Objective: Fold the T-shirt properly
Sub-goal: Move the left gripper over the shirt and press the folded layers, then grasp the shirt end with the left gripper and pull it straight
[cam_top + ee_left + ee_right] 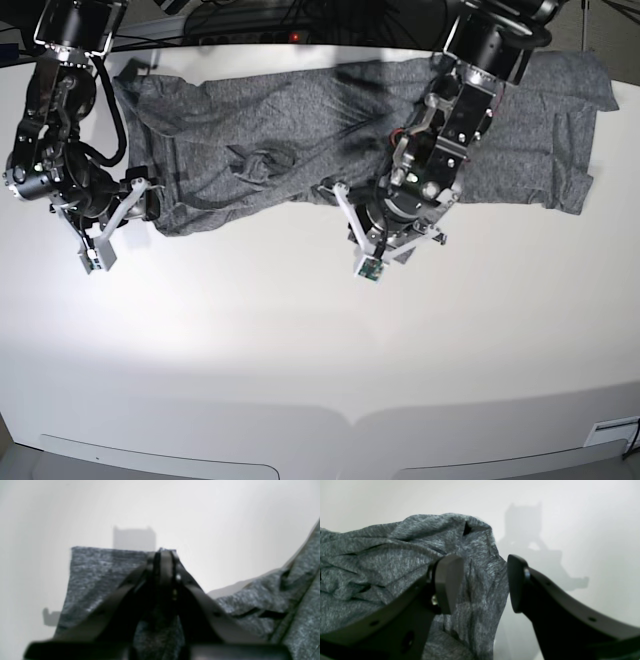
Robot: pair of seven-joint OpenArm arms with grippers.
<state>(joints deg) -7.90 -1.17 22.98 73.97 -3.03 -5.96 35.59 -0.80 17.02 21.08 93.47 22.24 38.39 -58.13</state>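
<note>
The heather-grey T-shirt (pixel 290 120) lies spread and wrinkled across the far part of the white table. My left gripper (pixel 163 555) is shut on a flap of the shirt (pixel 100 575), which hangs from the closed fingertips above the table. In the base view it is at the shirt's near edge, about the middle (pixel 352 205). My right gripper (pixel 482 583) is open and empty, its left finger (pixel 448 582) over the shirt's bunched edge (pixel 395 555) and its right finger over bare table. In the base view it is at the shirt's left end (pixel 140 200).
The white table (pixel 320 350) stretches wide toward the front edge. Cables and dark gear (pixel 260 20) lie beyond the table's far edge. The shirt's right end (pixel 570 120) lies flatter than its left.
</note>
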